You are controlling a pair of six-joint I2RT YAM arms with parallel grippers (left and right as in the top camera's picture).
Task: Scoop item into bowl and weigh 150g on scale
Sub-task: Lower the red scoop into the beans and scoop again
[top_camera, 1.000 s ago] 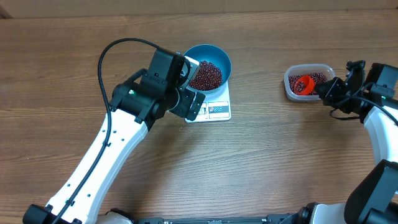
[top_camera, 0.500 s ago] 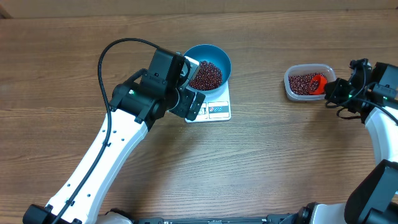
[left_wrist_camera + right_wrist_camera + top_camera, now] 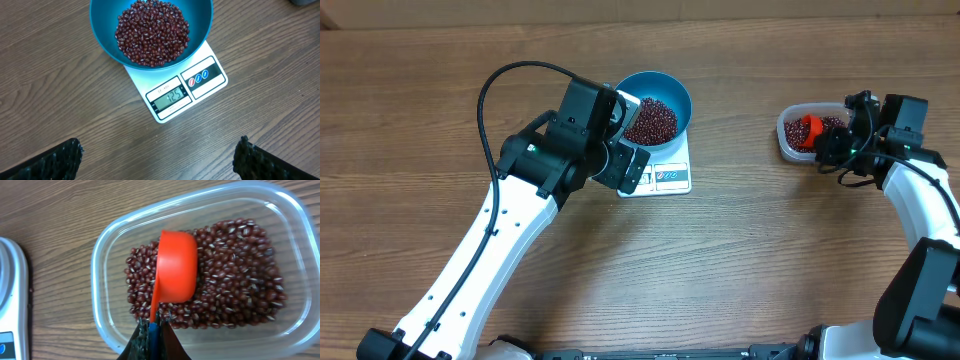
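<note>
The blue bowl (image 3: 672, 92) (image 3: 100, 25) stands on the white scale (image 3: 671, 178) (image 3: 199, 80) and holds a heap of dark red beans (image 3: 650, 121) (image 3: 152, 32). My left gripper (image 3: 632, 140) (image 3: 160, 150) hovers open just in front of the scale, nothing between its fingers. At the right, my right gripper (image 3: 828, 146) (image 3: 154, 326) is shut on the thin handle of an orange scoop (image 3: 809, 130) (image 3: 177, 265). The scoop's cup rests on the beans (image 3: 240, 280) inside a clear plastic tub (image 3: 784, 138) (image 3: 100, 265); no beans show on the scoop.
The scale's display (image 3: 169, 96) is lit with digits. Bare wooden table (image 3: 760, 250) lies between the scale and the tub. The left arm (image 3: 500, 230) crosses the table's left half, its black cable arching above it.
The right gripper swung the scoop to the tub's right side, then back to the left part of the tub. The left arm, bowl and scale have not moved.
</note>
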